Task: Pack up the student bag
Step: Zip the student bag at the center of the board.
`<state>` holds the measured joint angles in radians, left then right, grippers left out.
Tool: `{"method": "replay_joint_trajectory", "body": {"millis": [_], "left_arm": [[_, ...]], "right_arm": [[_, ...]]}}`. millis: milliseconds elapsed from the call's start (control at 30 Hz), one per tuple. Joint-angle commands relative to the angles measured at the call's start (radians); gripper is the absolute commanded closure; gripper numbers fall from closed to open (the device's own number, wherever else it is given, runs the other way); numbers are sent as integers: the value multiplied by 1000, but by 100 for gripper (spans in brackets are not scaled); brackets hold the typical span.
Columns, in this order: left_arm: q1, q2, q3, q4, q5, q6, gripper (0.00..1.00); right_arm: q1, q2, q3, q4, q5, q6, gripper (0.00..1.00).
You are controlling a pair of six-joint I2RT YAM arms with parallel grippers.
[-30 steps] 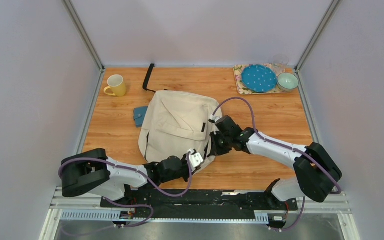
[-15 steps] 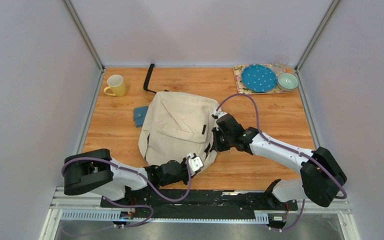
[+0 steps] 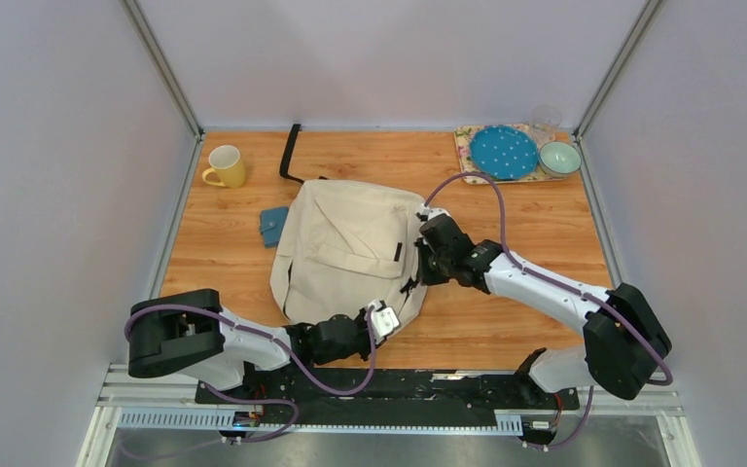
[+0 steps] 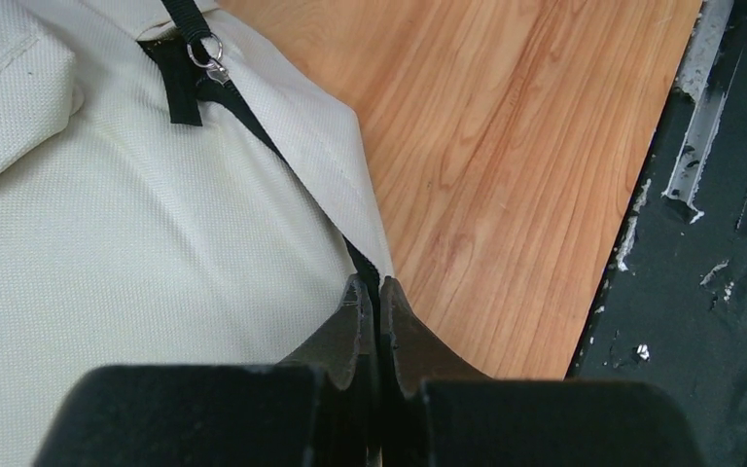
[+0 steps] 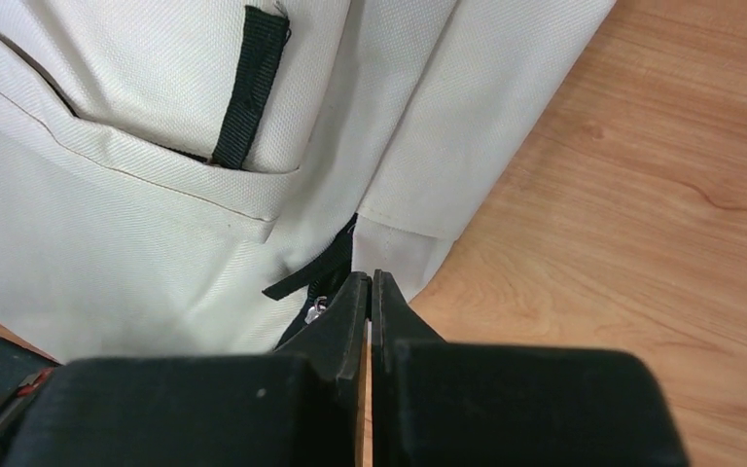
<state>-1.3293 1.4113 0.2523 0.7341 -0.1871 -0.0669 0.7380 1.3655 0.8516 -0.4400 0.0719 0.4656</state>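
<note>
The student bag (image 3: 345,243), a cream backpack with black trim, lies flat in the middle of the wooden table. My left gripper (image 3: 399,311) is at its near right corner. In the left wrist view the left gripper (image 4: 372,287) is shut on the black zipper edge (image 4: 297,180) of the bag (image 4: 107,253), and a zipper pull (image 4: 211,60) lies further along. My right gripper (image 3: 418,277) is at the bag's right side. In the right wrist view it (image 5: 370,280) is shut, with only wood showing in the slit. A zipper pull (image 5: 297,282) lies just left of its fingers.
A yellow mug (image 3: 226,166) stands at the far left and a small blue pouch (image 3: 273,225) lies beside the bag. A tray (image 3: 467,165) at the far right carries a blue dotted plate (image 3: 503,152), a bowl (image 3: 559,158) and a glass (image 3: 546,121). A black strap (image 3: 292,151) trails behind the bag.
My right gripper has moved a little farther up the bag's right side. The left gripper has shifted slightly right and nearer, holding the bag's corner. Both stayed shut.
</note>
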Motion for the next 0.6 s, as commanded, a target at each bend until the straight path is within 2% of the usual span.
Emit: {"method": "replay_joint_trajectory", "body": {"millis": [0, 167, 267, 333, 367, 400, 433, 467, 500, 567], "left_arm": [[-59, 12, -33, -239, 160, -51, 100], [-61, 29, 45, -262, 147, -33, 100], [-59, 57, 148, -275, 149, -8, 86], [-57, 93, 240, -286, 165, 2, 81], [-56, 104, 267, -292, 172, 6, 72], [-56, 116, 324, -301, 172, 6, 53], [-54, 135, 353, -320, 158, 4, 44], [-45, 143, 381, -366, 147, -4, 26], [-36, 143, 419, -387, 140, -14, 24], [10, 124, 435, -436, 146, -68, 23]], "right_arm": [[-88, -40, 93, 169, 284, -21, 100], [-91, -101, 8, 156, 308, 2, 100], [-114, -164, -48, 138, 299, 7, 100], [-118, -213, -71, 124, 289, 11, 100], [-118, -229, -94, 118, 287, 15, 100], [-120, -249, -104, 113, 287, 15, 100], [-123, -281, -114, 101, 290, 16, 100], [-126, -298, -124, 93, 293, 21, 92], [-132, -315, -135, 81, 292, 24, 69], [-150, -374, -151, 44, 302, 38, 48]]}}
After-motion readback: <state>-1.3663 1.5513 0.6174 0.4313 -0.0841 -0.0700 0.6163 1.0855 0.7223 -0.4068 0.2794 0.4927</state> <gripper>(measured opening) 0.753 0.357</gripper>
